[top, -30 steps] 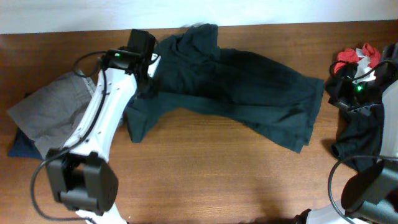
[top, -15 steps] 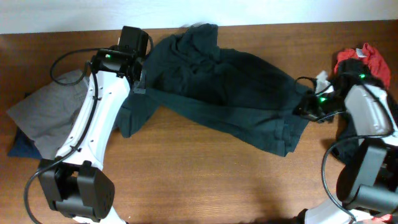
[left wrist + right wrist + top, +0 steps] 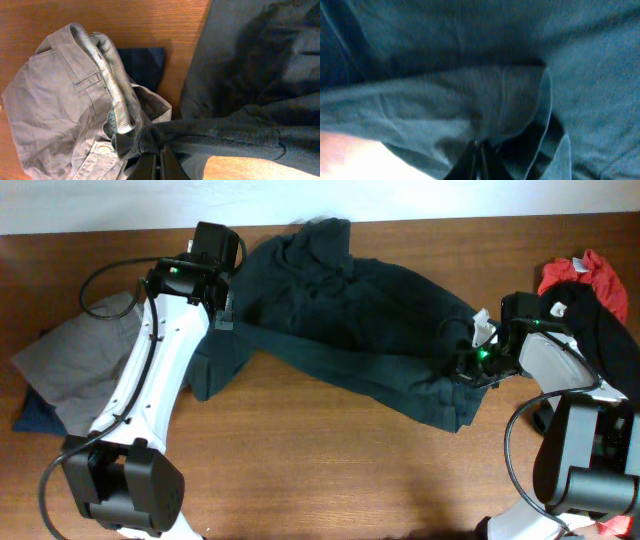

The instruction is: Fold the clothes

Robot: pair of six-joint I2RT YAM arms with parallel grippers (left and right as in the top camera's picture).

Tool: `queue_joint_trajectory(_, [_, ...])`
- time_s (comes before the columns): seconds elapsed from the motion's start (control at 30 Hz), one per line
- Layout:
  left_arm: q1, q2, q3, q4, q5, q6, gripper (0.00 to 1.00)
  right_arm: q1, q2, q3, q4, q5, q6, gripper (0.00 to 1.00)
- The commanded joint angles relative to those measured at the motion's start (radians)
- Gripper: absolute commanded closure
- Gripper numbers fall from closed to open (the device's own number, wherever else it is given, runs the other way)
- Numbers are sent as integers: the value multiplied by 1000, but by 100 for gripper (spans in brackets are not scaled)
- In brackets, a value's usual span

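- One wooden table (image 3: 330,470) is carrying all the clothes, which are lying in three groups across it.
- Most of the middle is being covered by the dark T-shirt (image 3: 350,320), lying rumpled and unfolded, its right end bunching up.
- Left of it, grey trousers (image 3: 85,365) are lying over a navy piece (image 3: 30,415); a red and black heap (image 3: 585,280) is sitting far right.
- At the shirt's left edge, the left gripper (image 3: 156,160) is keeping its fingers pinched on the fabric.
- Having been back by the heap a second ago, the right gripper (image 3: 462,368) is now moving in over the shirt's right end. Once both ends are held, spreading it flat will probably become possible.
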Motion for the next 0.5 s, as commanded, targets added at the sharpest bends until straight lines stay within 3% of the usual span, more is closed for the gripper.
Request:
queue_joint_trajectory(0.0, [7,-19,15,2,-32,-16,100,-1,6,-8,-52,63,19,96])
queue_joint_trajectory(0.17, [7,-19,15,2,-32,-14,100,-8,6,-8,-189,216,-12,96])
queue_joint_trajectory(0.37, [7,-19,15,3,-32,-14,100,-7,6,-8,-222,225,-11,96])
queue_joint_trajectory(0.47, [7,-19,15,2,-32,-14,99,-7,6,-8,-227,226,-6,91])
